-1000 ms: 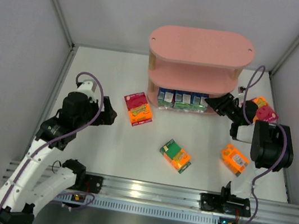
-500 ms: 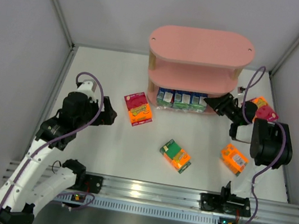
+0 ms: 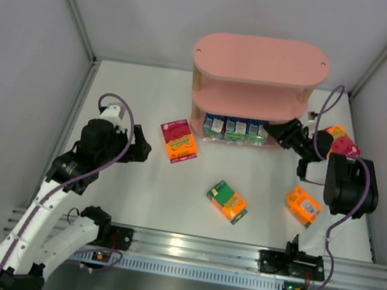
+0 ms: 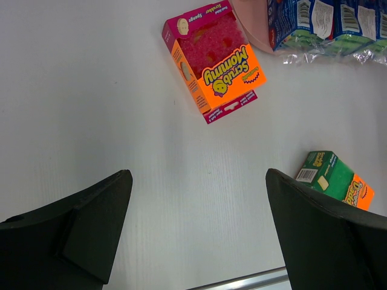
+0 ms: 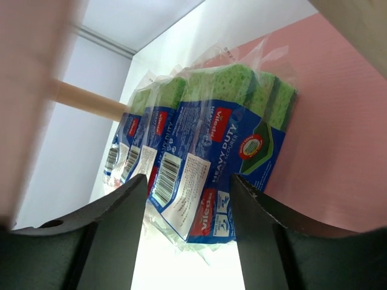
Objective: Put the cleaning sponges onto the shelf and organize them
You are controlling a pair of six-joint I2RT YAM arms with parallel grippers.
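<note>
The pink shelf stands at the back of the table. Several blue/green-and-white sponge packs stand in a row on its bottom board. My right gripper is open at the right end of that row. In the right wrist view its fingers flank the end of the nearest pack on the pink board. My left gripper is open and empty over the table, left of an orange-and-magenta pack, which also shows in the left wrist view.
A green-and-orange pack lies mid-table, also in the left wrist view. An orange pack lies at the right. Another orange-and-magenta pack lies by the right wall, behind the right arm. A metal rail runs along the near edge.
My right gripper has opened wider, at the end of the row of packs. The left arm and the loose packs have not moved.
</note>
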